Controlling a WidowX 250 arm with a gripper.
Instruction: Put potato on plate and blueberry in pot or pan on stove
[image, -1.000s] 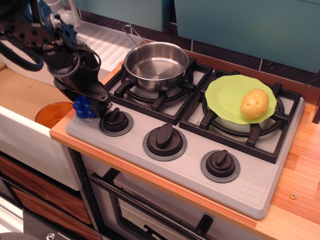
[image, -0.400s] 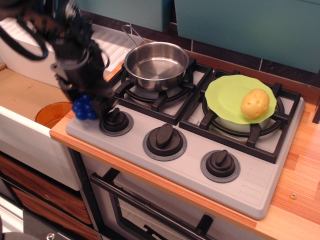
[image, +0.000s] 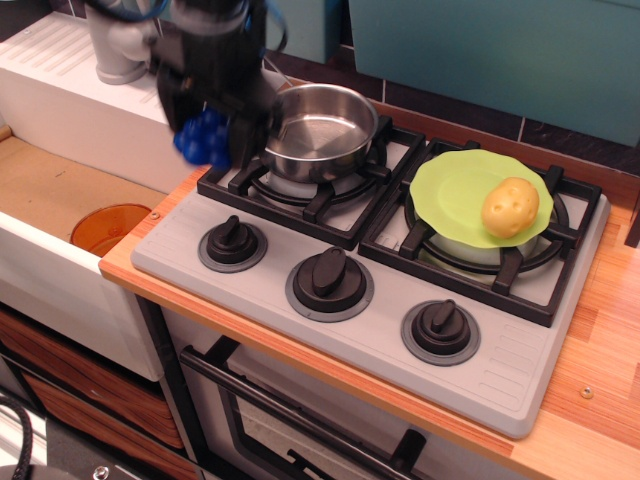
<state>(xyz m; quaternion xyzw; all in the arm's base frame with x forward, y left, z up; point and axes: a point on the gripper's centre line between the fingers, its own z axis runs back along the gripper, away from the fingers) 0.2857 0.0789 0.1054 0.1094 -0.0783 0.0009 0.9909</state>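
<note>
The yellow-tan potato (image: 510, 207) lies on the lime-green plate (image: 455, 190), which rests on the right burner of the grey stove (image: 500, 360). The shiny steel pot (image: 315, 128) stands empty on the left burner. My gripper (image: 208, 140) is shut on the deep-blue blueberry cluster (image: 204, 139) and holds it in the air just left of the pot's rim, above the stove's left edge. The image of the gripper is motion-blurred.
An orange round dish (image: 110, 227) sits in the sink basin at the left. A white draining board (image: 60, 60) runs behind it. Three black knobs (image: 329, 272) line the stove front. Teal cabinets hang above the back.
My gripper has lifted the blueberry from beside the left knob and carried it up and to the right, close to the pot's left rim.
</note>
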